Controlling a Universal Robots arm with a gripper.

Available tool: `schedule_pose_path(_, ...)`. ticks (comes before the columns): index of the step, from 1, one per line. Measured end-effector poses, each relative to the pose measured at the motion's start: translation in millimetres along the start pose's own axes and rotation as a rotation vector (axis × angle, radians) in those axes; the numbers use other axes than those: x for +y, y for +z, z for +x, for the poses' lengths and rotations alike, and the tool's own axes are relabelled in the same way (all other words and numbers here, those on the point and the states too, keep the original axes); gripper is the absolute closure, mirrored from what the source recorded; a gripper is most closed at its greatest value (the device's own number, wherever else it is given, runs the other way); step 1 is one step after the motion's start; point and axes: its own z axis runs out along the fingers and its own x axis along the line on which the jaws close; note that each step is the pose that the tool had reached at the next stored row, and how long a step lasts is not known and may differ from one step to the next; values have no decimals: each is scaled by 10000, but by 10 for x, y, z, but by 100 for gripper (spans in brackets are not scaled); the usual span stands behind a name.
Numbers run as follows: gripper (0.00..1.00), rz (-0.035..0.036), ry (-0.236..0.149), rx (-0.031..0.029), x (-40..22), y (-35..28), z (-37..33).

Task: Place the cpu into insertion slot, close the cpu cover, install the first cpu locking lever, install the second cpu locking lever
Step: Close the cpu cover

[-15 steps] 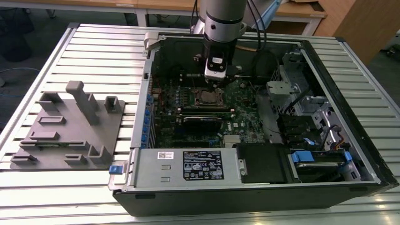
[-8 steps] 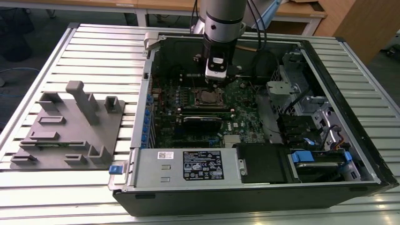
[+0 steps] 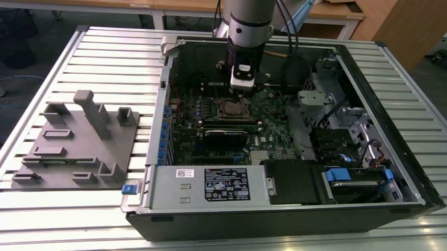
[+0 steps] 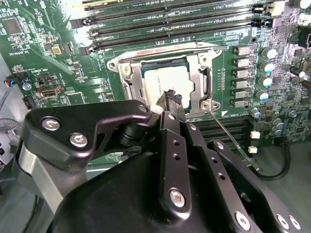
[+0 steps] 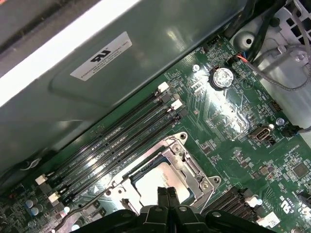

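Our empty gripper [image 5: 167,193], pinched together, hangs over the cpu [image 4: 163,77], which we think is light, breakable, best held by its edges.

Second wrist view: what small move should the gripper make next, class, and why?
Probably slide the gripper sideways toward the thin lever. The cpu sits in the insertion slot and the cpu cover appears down around it, yet that lever angles away from the socket, seemingly unlatched, while the shut gripper hangs over the cpu's edge.
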Motion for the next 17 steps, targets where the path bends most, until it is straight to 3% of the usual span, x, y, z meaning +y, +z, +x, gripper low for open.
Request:
schedule_pose_path(2, 89, -1, -170, 2, 0, 3, 0)
schedule_pose_path(9, 89, 9, -1390, 16, 0, 25, 0)
schedule_pose_path(17, 89, -117, -2395, -3, -1, 60, -1)
